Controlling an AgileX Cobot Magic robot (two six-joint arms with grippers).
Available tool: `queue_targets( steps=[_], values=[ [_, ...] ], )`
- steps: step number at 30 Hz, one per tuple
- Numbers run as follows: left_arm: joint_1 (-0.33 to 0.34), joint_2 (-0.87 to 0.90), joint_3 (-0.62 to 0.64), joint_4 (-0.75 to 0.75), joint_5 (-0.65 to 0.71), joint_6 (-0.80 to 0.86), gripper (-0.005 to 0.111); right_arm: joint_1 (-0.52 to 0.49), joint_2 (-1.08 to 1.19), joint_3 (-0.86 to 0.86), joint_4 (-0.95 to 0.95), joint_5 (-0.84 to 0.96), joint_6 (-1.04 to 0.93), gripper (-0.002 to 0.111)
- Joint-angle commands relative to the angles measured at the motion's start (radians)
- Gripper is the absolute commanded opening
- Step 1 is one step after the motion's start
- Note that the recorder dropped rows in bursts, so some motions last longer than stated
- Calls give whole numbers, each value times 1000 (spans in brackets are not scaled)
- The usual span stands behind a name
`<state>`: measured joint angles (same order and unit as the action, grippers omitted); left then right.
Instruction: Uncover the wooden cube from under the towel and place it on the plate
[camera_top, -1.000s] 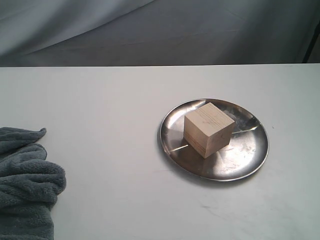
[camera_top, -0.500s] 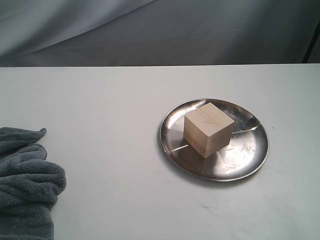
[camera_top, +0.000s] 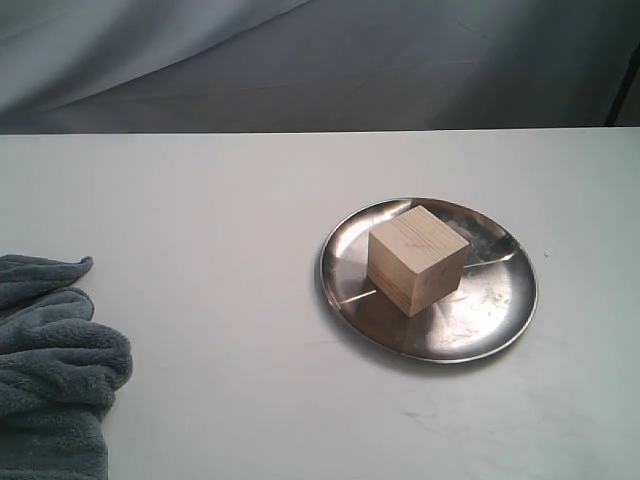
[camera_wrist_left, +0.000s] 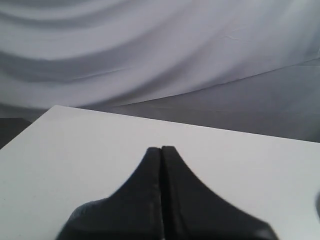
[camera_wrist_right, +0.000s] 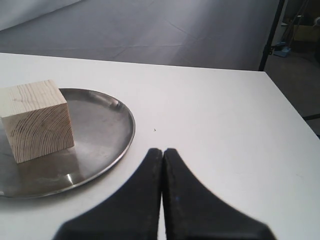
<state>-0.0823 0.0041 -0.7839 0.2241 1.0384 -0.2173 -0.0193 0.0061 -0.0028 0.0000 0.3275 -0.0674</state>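
Note:
The pale wooden cube (camera_top: 417, 258) stands uncovered on the shiny steel plate (camera_top: 500, 300), a little left of its middle. The right wrist view shows the same wooden cube (camera_wrist_right: 36, 120) on the plate (camera_wrist_right: 107, 130), with my right gripper (camera_wrist_right: 163, 150) shut and empty over bare table beside the rim. The blue-grey towel (camera_top: 50, 365) lies crumpled at the front left table edge, well apart from the plate. My left gripper (camera_wrist_left: 161, 149) is shut on nothing above white table. Neither gripper shows in the exterior view.
The white table (camera_top: 220, 220) ends at a grey draped backdrop (camera_top: 320, 60) behind. In the right wrist view the table's side edge (camera_wrist_right: 287, 100) drops to the floor, with a dark stand pole (camera_wrist_right: 272, 30) beyond it.

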Motion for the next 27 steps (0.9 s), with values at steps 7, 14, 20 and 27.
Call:
queue_targets(
  steps=[7, 14, 20, 27],
  values=[
    [2, -4, 135, 0, -285, 19, 0, 0, -6, 3, 0, -4, -4, 0],
    [2, -4, 351, 35, -580, 17, 0, 0, -6, 3, 0, -4, -4, 0],
    [2, -4, 483, 114, -700, 14, 0, 0, -6, 3, 0, -4, -4, 0],
    [2, -4, 569, 148, -728, -84, 0, 0, -6, 3, 0, -4, -4, 0]
  ],
)
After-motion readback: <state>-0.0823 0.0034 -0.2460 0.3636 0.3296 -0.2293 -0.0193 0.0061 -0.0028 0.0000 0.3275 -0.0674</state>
